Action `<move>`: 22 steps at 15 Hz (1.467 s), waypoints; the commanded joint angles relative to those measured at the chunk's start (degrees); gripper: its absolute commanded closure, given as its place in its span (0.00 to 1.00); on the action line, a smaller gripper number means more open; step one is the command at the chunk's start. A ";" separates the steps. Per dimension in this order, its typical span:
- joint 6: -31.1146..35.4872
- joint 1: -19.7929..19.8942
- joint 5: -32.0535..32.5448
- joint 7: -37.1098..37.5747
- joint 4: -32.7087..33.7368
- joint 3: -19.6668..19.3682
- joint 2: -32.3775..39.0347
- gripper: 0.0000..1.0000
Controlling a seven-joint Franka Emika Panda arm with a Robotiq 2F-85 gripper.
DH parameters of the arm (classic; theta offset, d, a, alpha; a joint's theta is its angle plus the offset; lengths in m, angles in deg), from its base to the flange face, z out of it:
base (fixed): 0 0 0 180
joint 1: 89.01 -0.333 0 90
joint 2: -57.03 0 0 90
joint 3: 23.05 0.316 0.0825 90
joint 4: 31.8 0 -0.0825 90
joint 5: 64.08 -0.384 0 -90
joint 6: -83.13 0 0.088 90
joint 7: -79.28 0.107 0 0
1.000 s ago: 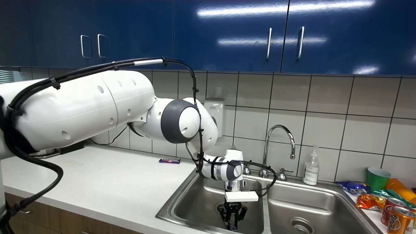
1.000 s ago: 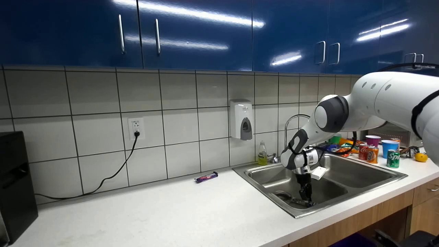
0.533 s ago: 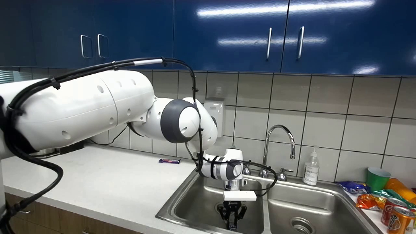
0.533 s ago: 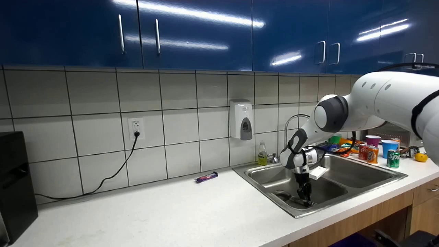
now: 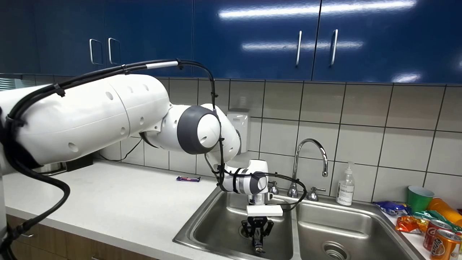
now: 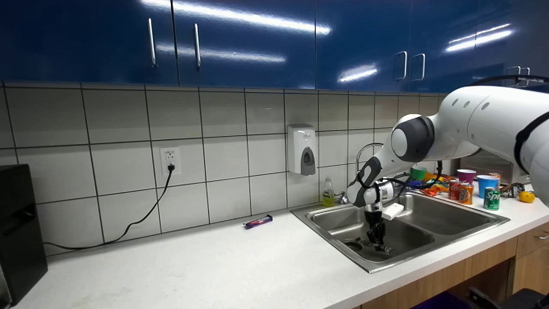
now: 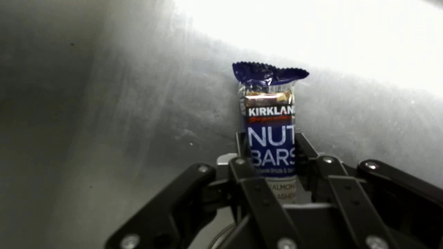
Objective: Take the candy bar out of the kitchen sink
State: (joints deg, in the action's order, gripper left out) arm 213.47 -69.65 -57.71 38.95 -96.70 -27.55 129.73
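Note:
The candy bar (image 7: 271,124) is a small oblong bar in a blue and clear wrapper marked "NUT BARS". It lies between my gripper's fingers (image 7: 271,147) in the wrist view, with both fingers against its sides. Its lower end is hidden by the gripper. In an exterior view the gripper (image 5: 258,242) points down in the left basin of the steel kitchen sink (image 5: 187,231), and the bar's end (image 5: 259,250) shows at the fingertips. In an exterior view the gripper (image 6: 378,241) holds the bar (image 6: 387,249) low over the basin floor, inside the sink rim (image 6: 332,240).
A curved chrome tap (image 5: 310,142) and a soap bottle (image 5: 345,187) stand behind the sink. Cans (image 5: 445,245), wrapped snacks (image 5: 408,224) and a green cup (image 5: 419,198) are on the right. A flat purple item (image 6: 258,221) lies on the counter (image 6: 206,266).
My gripper has risen slightly with the bar between its fingers, and the arm has come up with it. Half a second ago it was lower, near the basin floor.

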 commanded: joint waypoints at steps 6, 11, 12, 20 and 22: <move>2.26 -0.56 -0.22 3.87 -7.46 -0.47 -6.71 0.91; 4.54 -0.91 0.11 5.14 -12.62 -0.58 -10.67 0.91; 5.10 -1.08 0.19 5.45 -13.92 -0.62 -11.63 0.91; 9.81 -1.78 1.34 8.71 -25.53 -0.37 -19.90 0.91; 10.82 -1.89 1.35 10.34 -29.24 -0.78 -22.63 0.91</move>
State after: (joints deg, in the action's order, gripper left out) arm 222.07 -71.06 -57.49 45.94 -117.66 -27.58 113.47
